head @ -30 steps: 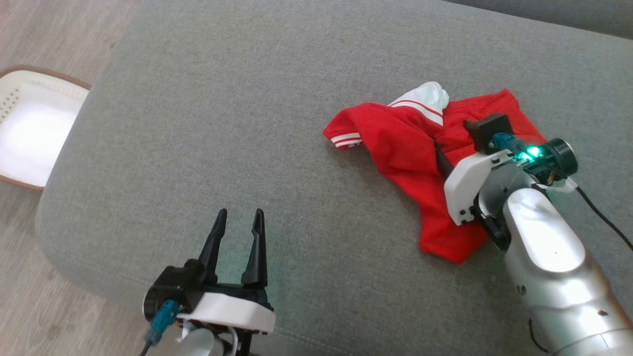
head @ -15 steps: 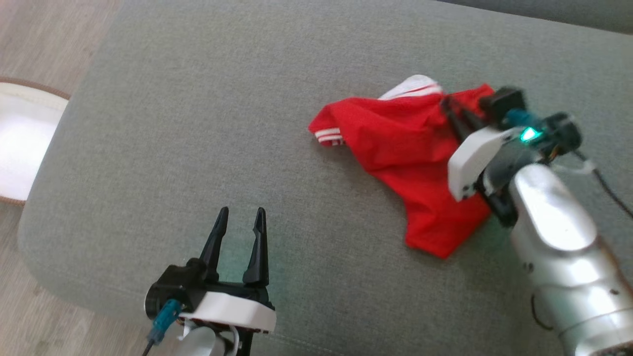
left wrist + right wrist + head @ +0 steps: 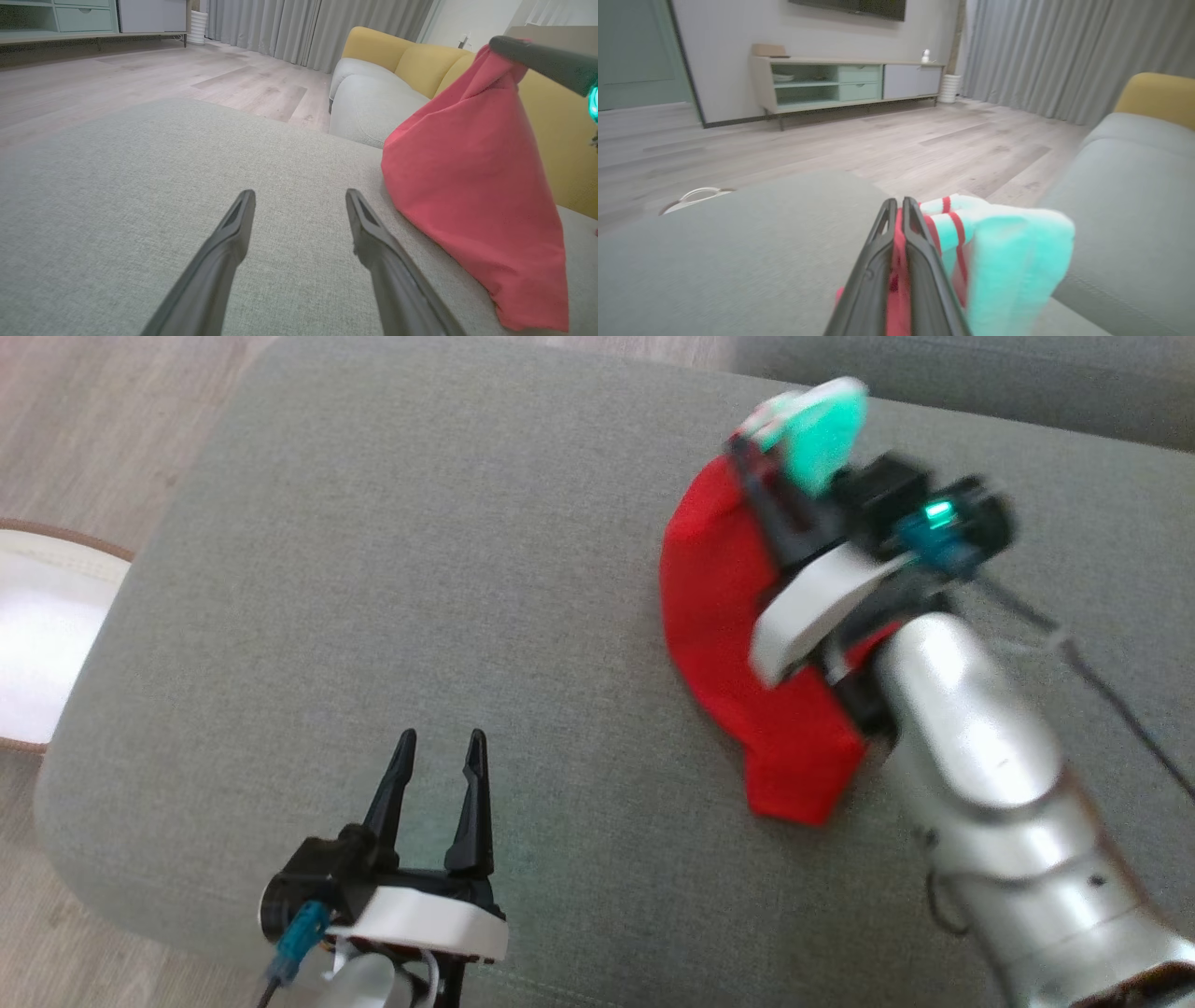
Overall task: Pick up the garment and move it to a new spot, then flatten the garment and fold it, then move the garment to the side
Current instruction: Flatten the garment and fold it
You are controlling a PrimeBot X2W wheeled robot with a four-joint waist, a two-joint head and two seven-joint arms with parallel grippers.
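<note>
State of right gripper [image 3: 744,453]: shut tight, the two dark fingers pressed together on a fold of the garment [image 3: 719,616]. Same grip seen along the fingers in the right wrist view: a thin strip of red cloth [image 3: 896,266] pinched the length of the gap, the tips almost meeting above it.

State of left gripper [image 3: 441,747]: spread wide, holding nothing and touching nothing. Poised over the near edge of the grey cushion [image 3: 373,569], fingers pointing away from the robot, well apart from the garment.

Garment: plain red cloth with a white cuff [image 3: 999,252] carrying two thin red stripes. Cuff bunched just beside the right fingertips and tinted green by the wrist light [image 3: 936,511]. Hung from the pinch point as a slack, drooping pouch, wide in the middle and narrowing downward. Upper part raised off the cushion, lower corner [image 3: 537,317] resting on it. Placed over the far right part of the cushion, just in front of the pale right forearm [image 3: 980,756]. Slightly blurred in the head view.

Around it: white basket with a brown rim [image 3: 56,537] on the wood floor [image 3: 103,411] left of the cushion. Yellow sofa back [image 3: 411,56] and grey curtains [image 3: 289,28] beyond, in the left wrist view.
</note>
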